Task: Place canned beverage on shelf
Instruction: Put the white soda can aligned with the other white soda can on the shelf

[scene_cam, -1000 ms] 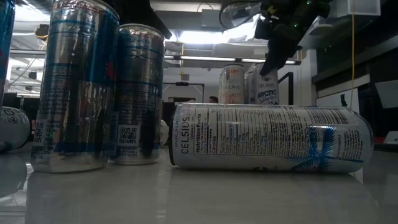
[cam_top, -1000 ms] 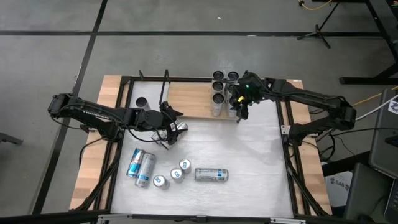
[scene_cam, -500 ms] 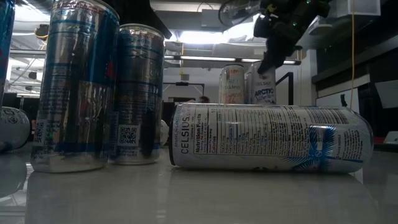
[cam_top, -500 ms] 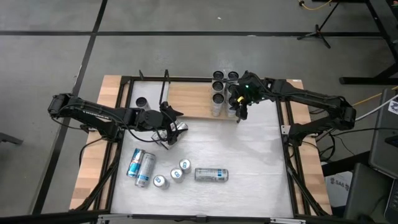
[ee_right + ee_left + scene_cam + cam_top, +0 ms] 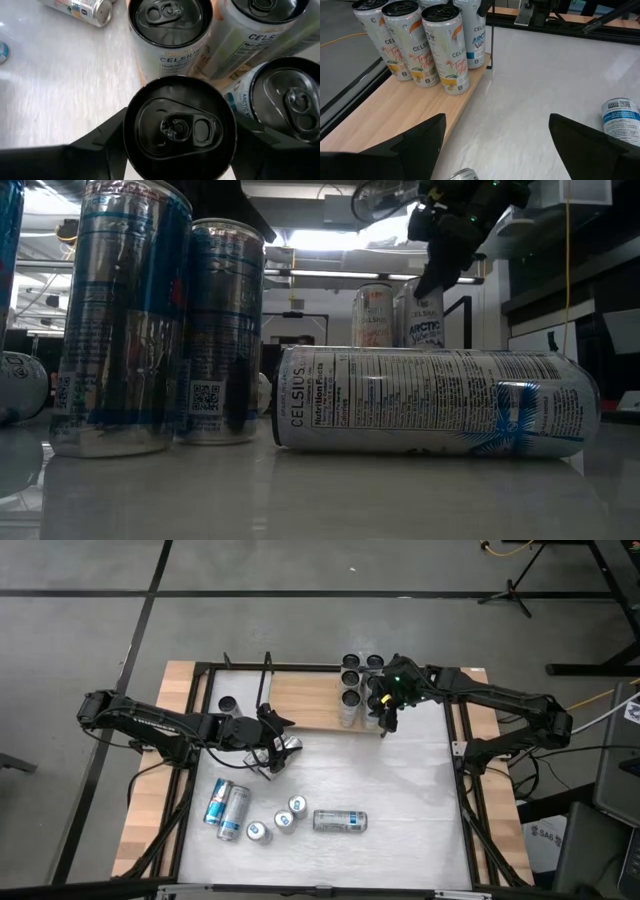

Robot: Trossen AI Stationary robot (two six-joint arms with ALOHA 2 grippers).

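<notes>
The big white tabletop (image 5: 400,790) carried it all, and at its far edge sat the light-brown wooden shelf in its thin black rod frame (image 5: 305,700), already crowded with upright white cans (image 5: 417,40). The right gripper (image 5: 378,710) hung over the shelf's right end, jaws clasped around a black-topped white beverage can (image 5: 180,127) standing upright, hard against its neighbours. It looked like the setting-down stage: the smart play was to keep that can vertical, make sure its base sat flat on the board and not over the front lip, then part the jaws gently and lift straight up, because the neighbouring tops (image 5: 170,15) sat just beside the fingers and a sideways exit could topple them. Out mid-table the left gripper (image 5: 272,745) waited, jaws spread wide and empty, above a silver can lying on its side (image 5: 288,744). Nearer the front lay a long white can on its side (image 5: 340,821), a pair of blue-and-silver cans (image 5: 227,808) and three small upright cans (image 5: 285,821), all well apart from the shelf.
</notes>
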